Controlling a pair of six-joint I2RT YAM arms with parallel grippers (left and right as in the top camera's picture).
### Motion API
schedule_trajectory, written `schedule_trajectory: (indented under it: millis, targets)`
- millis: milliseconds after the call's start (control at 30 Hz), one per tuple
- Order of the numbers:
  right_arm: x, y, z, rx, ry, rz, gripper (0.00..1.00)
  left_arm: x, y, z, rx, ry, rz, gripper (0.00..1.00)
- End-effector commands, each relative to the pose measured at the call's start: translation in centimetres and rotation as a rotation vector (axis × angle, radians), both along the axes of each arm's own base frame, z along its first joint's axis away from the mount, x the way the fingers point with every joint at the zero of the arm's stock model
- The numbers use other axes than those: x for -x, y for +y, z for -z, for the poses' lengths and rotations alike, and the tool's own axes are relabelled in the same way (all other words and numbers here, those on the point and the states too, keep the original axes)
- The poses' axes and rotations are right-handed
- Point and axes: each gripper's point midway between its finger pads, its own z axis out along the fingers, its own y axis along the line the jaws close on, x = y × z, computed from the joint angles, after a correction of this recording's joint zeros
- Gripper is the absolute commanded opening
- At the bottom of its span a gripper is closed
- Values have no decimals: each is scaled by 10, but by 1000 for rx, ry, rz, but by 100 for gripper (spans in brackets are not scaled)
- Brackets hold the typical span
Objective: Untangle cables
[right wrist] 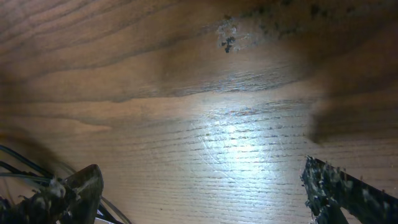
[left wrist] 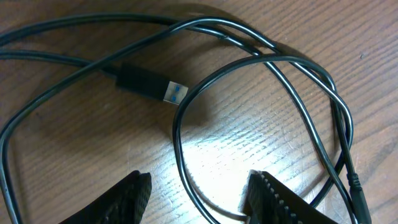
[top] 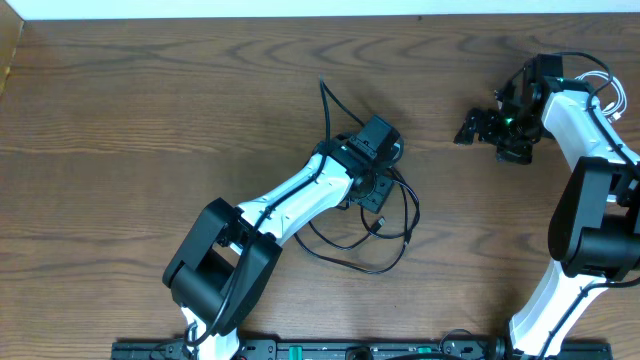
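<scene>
A long black cable [top: 398, 243] lies in overlapping loops at the table's middle. In the left wrist view its loops [left wrist: 292, 93] cross each other, and a black plug [left wrist: 146, 83] with a blue-and-white tip lies among them. My left gripper [top: 372, 192] hangs low over the loops, open [left wrist: 199, 177], with one black strand running between its fingers, ungripped. My right gripper [top: 468, 128] is far off at the upper right, open [right wrist: 202, 180] over bare wood. A short white cable is not clearly visible.
The wooden table [top: 140, 110] stretches to the left and far side. Thin wires [right wrist: 25, 165] show by the right gripper's left finger [right wrist: 81, 186]; whose they are I cannot tell. The arm bases stand along the near edge.
</scene>
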Motion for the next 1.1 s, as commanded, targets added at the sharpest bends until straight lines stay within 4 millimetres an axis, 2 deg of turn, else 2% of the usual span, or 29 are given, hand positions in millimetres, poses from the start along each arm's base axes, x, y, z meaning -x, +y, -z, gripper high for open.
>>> schedule_trajectory:
  millis: [0, 400, 500, 533, 600, 667, 733, 800, 867, 1067]
  targets:
    - [3, 2, 3, -3, 10, -8, 99, -5, -1, 11, -25, -4, -5, 56]
    - [3, 2, 3, -2, 8, -11, 99, -7, -2, 38, -48, 22, -5, 55]
    - [3, 2, 3, -2, 9, -11, 99, -7, -2, 38, -47, 18, -5, 38]
    - [3, 2, 3, -2, 9, -11, 99, -8, -2, 38, -49, 14, -6, 25]
    - [3, 2, 3, -2, 9, -11, 99, -10, -2, 37, -48, 5, -9, 8]
    - [3, 2, 3, -2, 9, -11, 99, -12, -3, 32, -41, -2, -10, 7]
    - [3, 2, 3, -2, 8, -11, 99, -15, -6, 18, -25, -20, -10, 7]
    - [3, 2, 3, -2, 8, -11, 99, -20, -10, -5, 5, -55, -11, 7]
    - [3, 2, 3, -2, 8, -11, 99, -26, -15, -37, 50, -107, -12, 7]
    - [3, 2, 3, -2, 8, -11, 99, -37, -24, -172, 278, -372, -18, 7]
